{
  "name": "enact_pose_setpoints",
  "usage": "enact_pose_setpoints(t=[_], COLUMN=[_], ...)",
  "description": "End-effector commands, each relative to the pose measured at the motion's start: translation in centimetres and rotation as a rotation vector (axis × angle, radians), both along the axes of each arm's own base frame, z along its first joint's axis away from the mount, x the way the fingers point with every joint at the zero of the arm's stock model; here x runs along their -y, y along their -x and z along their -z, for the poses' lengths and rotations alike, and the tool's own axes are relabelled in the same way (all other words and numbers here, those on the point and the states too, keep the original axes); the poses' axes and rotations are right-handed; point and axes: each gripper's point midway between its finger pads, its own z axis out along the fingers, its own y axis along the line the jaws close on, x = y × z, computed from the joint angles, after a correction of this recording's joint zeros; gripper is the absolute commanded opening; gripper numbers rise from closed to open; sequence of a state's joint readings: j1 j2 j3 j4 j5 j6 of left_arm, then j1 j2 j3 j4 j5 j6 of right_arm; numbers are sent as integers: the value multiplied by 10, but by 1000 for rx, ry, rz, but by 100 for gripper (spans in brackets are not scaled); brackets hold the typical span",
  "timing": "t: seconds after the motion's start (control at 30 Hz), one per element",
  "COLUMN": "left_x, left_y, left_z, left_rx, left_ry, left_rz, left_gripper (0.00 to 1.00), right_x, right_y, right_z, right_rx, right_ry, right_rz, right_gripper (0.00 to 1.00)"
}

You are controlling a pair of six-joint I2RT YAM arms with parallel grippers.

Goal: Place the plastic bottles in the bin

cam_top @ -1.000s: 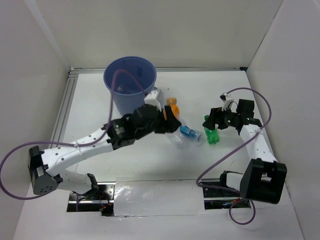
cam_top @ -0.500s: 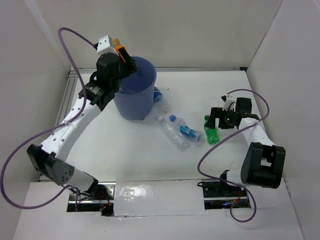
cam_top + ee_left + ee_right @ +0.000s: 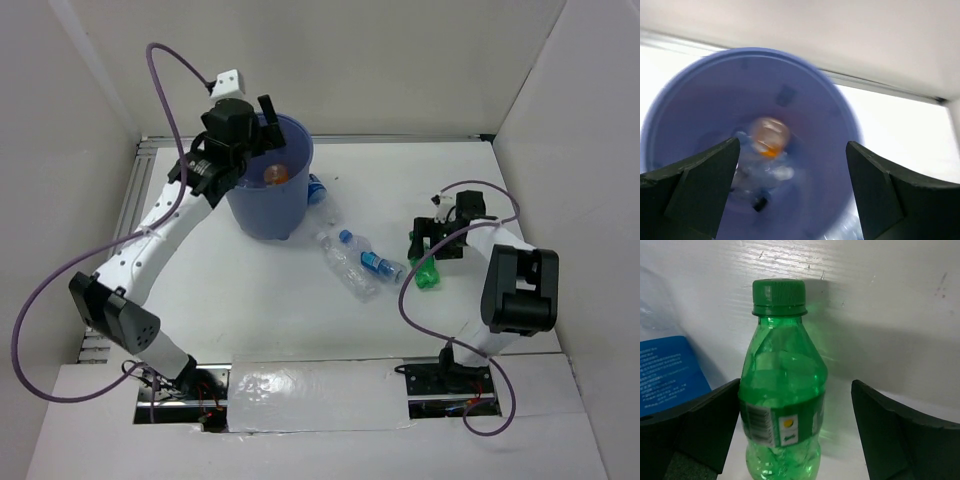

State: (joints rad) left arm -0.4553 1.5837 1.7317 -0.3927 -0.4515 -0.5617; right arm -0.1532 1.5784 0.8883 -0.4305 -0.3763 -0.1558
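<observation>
We look down on a white table (image 3: 300,330) boxed in by white walls. The blue bin (image 3: 262,205) stands at the table's far left, with the orange bottle (image 3: 769,136) inside. Clear bottles (image 3: 348,268) lie on the table just right of the bin, and the green bottle (image 3: 782,390) lies beyond them. Our left gripper (image 3: 790,195) hangs over the bin's mouth, fingers wide apart and empty. Our right gripper (image 3: 790,440) straddles the green bottle, fingers spread either side.

Orange bottle (image 3: 276,175) in bin (image 3: 265,215), green bottle (image 3: 424,272) outside
</observation>
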Motion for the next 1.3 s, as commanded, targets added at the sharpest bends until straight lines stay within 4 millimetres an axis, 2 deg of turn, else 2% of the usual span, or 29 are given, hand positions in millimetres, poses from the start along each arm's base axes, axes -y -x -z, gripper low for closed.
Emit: enact_pose_setpoints(t=[0.0,0.07,0.13,0.17,0.2,0.23,0.27,0.33,0.37,0.4,0.47,0.5,0.57,0.6,0.67,0.7,0.73,0.77,0.8,0.83,0.87,0.9,0.93,0.97,1.0,1.07,1.1,1.23,1.27], left_x=[34,62,74,89,96,99,105,118,121,125,128,130,132,133,138,137,139,140,143,144,145,145,146,147,147,147,150,158,165], left_y=[51,80,113,130,143,163,175,201,213,226,239,246,252,255,260,261,259,261,259,262,262,262,260,259,259,255,254,240,235], left_z=[-80,-67,-67,-31,-18,-14,32,67,79,118,149,172,192,196,210,214,215,219,214,218,220,222,220,218,222,224,222,220,219], left_rx=[189,172,175,105,84,62,-26,-98,-142,-204,-285,-322,-364,-383,-414,-424,-423,-436,-424,-427,-438,-440,-427,-420,-432,-435,-440,-475,-478], left_ry=[-25,-52,-6,-13,11,83,75,129,208,206,277,294,316,344,339,341,342,338,362,359,364,376,382,388,388,396,412,487,495], left_rz=[157,256,344,407,451,489,511,568,563,579,559,571,564,560,569,563,563,569,569,578,570,565,561,563,556,542,533,470,465], left_gripper=[100,100,100,100,98,98,98,100,100,100,100,100,100,100,100,100,100,100,100,100,100,100,100,100,100,100,100,100,100], right_x=[5,1,-4,-6,-7,-6,-7,-15,-22,-34,-60,-87,-116,-145,-178,-195,-229,-247,-260,-288,-307,-317,-337,-355,-363,-380,-393,-397,-396], right_y=[-17,-22,-24,-25,-26,-38,-45,-58,-79,-88,-107,-110,-120,-120,-128,-125,-116,-120,-118,-107,-116,-112,-105,-117,-118,-125,-133,-149,-150], right_z=[2,4,-2,-5,-13,-32,-47,-82,-119,-141,-203,-230,-263,-295,-333,-361,-373,-385,-416,-426,-418,-442,-446,-427,-437,-423,-400,-378,-375], right_rx=[10,6,1,8,17,75,118,203,300,361,526,611,709,793,942,1025,1065,1123,1196,1213,1199,1239,1257,1218,1240,1206,1154,1090,1079], right_ry=[47,38,16,6,1,-2,-4,-30,-38,-56,-106,-148,-190,-213,-229,-234,-273,-288,-295,-333,-356,-387,-414,-426,-427,-451,-466,-469,-462], right_rz=[12,-2,-24,-44,-59,-84,-105,-170,-213,-262,-361,-449,-520,-590,-654,-679,-733,-752,-749,-789,-808,-802,-836,-838,-829,-827,-827,-769,-760], right_gripper=[93,79,60,43,35,29,24,12,9,9,8,8,8,8,9,11,11,11,11,12,12,12,15,15,17,22,28,84,91])
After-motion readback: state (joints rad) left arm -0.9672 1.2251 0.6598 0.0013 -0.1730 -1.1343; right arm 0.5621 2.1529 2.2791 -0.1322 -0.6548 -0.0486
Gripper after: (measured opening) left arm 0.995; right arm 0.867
